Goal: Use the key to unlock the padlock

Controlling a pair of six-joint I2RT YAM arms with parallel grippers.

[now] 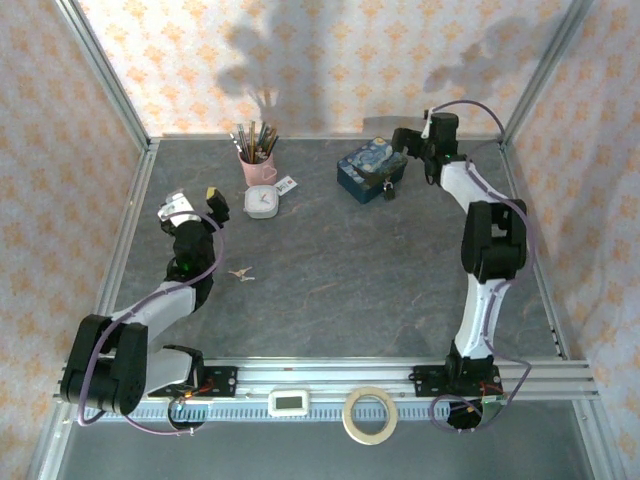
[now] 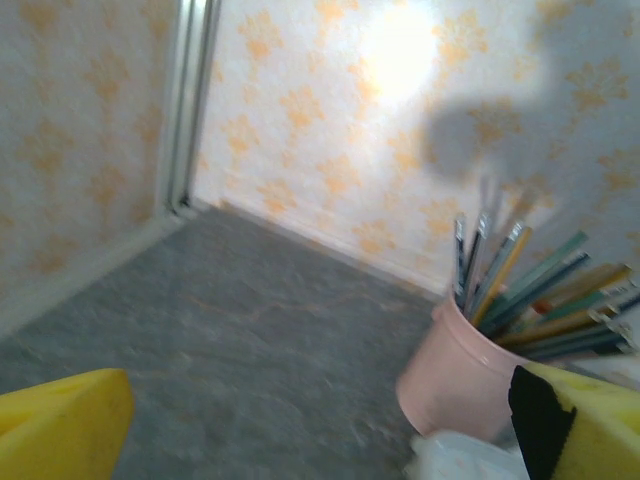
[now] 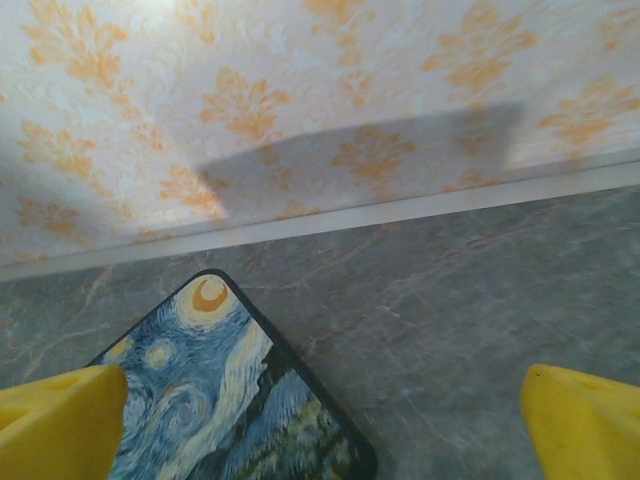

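one pink pencil cup [image 1: 256,168] beside white clock [image 1: 262,203], padlock [image 1: 388,189] against blue box [image 1: 366,166], key [image 1: 240,271] apart

Key [image 1: 240,271] on the left half of the table [image 1: 340,280], padlock [image 1: 388,189] against the front of the box [image 1: 362,163] at far right, cup [image 1: 256,169] holding pencils [image 1: 255,136] at far centre-left, clock [image 1: 262,203] just before it.

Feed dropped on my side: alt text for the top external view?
The key bunch lies on the grey table just right of the left arm, while the padlock sits at the front of the blue box farther back. The left gripper and right gripper are open and empty, the right one beside the box.
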